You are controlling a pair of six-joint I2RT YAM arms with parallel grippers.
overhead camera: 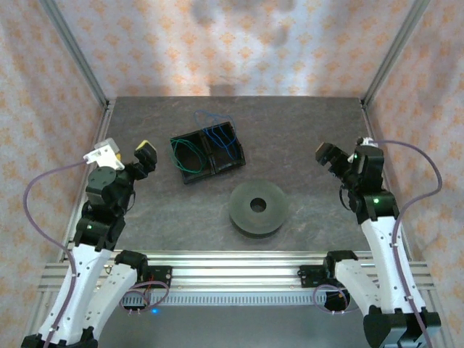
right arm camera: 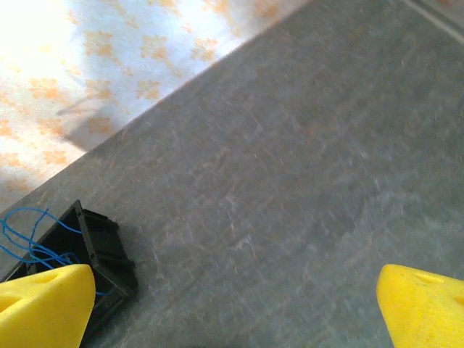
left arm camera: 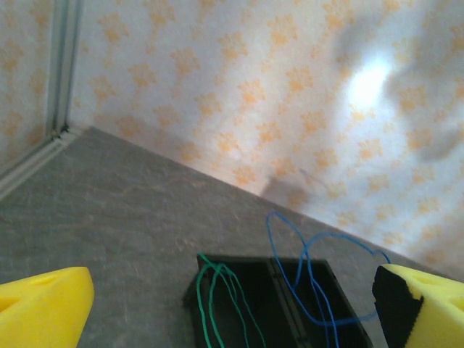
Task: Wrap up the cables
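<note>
1. The green cable [overhead camera: 176,156] is coiled in the left compartment of the tray [overhead camera: 190,178]. The blue cable [overhead camera: 217,138] lies in the right one, its loops stretching far-left over the rim onto the table [overhead camera: 304,123].
2. Both are thin, loose wires. The tray is black and boxy, and the spool [overhead camera: 241,214] is a dark grey ring.
3. The left gripper [overhead camera: 127,149] and right gripper [overhead camera: 342,152] gape wide, holding nothing.
4. In the wrist views the frame edge cuts off the tray, and we cannot trace the cable ends.
</note>
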